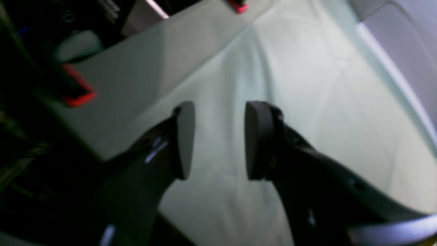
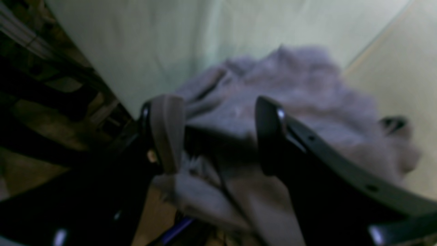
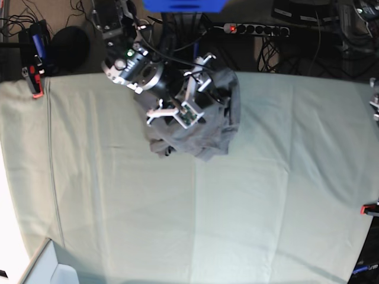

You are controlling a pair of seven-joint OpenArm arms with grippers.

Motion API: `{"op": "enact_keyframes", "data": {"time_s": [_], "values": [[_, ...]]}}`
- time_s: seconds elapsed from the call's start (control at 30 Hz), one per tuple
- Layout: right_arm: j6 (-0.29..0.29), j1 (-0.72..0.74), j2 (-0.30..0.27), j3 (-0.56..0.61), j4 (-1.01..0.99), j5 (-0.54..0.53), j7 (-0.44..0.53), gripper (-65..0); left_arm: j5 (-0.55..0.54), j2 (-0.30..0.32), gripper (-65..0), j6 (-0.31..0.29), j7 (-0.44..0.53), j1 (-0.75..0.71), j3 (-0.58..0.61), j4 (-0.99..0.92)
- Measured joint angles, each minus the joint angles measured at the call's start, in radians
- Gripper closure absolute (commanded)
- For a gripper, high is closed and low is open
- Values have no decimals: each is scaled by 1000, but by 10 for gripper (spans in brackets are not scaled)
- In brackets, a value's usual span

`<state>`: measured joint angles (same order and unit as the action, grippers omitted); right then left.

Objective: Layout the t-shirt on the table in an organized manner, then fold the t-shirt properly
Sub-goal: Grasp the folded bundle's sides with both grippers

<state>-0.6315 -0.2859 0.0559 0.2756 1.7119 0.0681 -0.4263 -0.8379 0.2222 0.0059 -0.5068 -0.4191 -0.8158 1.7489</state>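
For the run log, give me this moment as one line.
t-shirt: bunched at table far edge | right gripper: open above it | left gripper: part shut, empty

Base view: overhead, looking straight down on the whole bench (image 3: 237,225), far enough off to take in its edges and the cable clutter beyond the far edge. Left wrist view: mounted behind the left pincer (image 1: 218,140), close and blurred, looking past its two pads onto bare green cloth and a bench edge with a red clamp (image 1: 80,90). Right wrist view: behind the right pincer (image 2: 218,133), very close over the crumpled t-shirt (image 2: 307,99), the same heap that the base view shows near the bench's far edge.
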Motion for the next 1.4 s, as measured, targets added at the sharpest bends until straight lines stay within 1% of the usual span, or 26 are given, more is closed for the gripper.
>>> {"op": "enact_keyframes", "data": {"time_s": [0.13, 0.3, 0.37, 0.47, 0.53, 0.6, 0.7, 0.83, 0.93, 1.13, 1.23, 1.27, 1.33, 1.37, 1.4], "values": [[0, 6, 22, -10, -54, -2, 5, -340, 2, -1, -239, 1, 3, -5, 76, 40], [0, 14, 21, -9, -58, 2, 9, -340, 3, 0, -241, 0, 2, -11, 245, 45], [0, 10, 14, -13, -44, 2, -1, -340, 6, 4, -278, 2, 9, -13, 337, 45], [0, -17, -2, -83, 51, -1, 8, -337, 8, 5, -368, 8, -3, 6, 504, 47], [0, -29, -3, -149, 106, -2, 9, -337, 11, 10, -419, 13, -3, 35, 617, 61], [0, -35, -3, -222, 140, -2, 8, -337, 9, 11, -426, 8, 14, 55, 708, 69], [0, -34, -11, -348, 147, -1, 3, -337, 10, 8, -426, 10, 0, 89, 822, 55], [-1, -36, -11, -448, 148, -5, 0, -337, 13, 10, -426, 12, 10, 108, 922, 27], [-1, -37, -11, -498, 150, -5, 0, -337, 14, 11, -426, 14, 7, 118, 960, -16], [-1, -44, -11, -523, 149, -6, 3, -337, 14, 12, -426, 14, 6, 115, 1007, -55], [0, -44, -11, -523, 149, -5, 3, -337, 14, 13, -423, 14, 10, 112, 1006, -74], [-1, -44, -11, -523, 149, -5, 3, -337, 16, 13, -410, 14, 10, 112, 1004, -81], [0, -44, -11, -523, 149, -6, 4, -337, 17, 13, -340, 14, 10, 108, 1004, -83], [-1, -44, -11, -523, 149, -5, 3, -336, 17, 13, -296, 14, 10, 106, 1004, -83], [-1, -44, -11, -523, 149, -5, 3, -336, 18, 13, -238, 14, 10, 103, 1005, -83]]}}
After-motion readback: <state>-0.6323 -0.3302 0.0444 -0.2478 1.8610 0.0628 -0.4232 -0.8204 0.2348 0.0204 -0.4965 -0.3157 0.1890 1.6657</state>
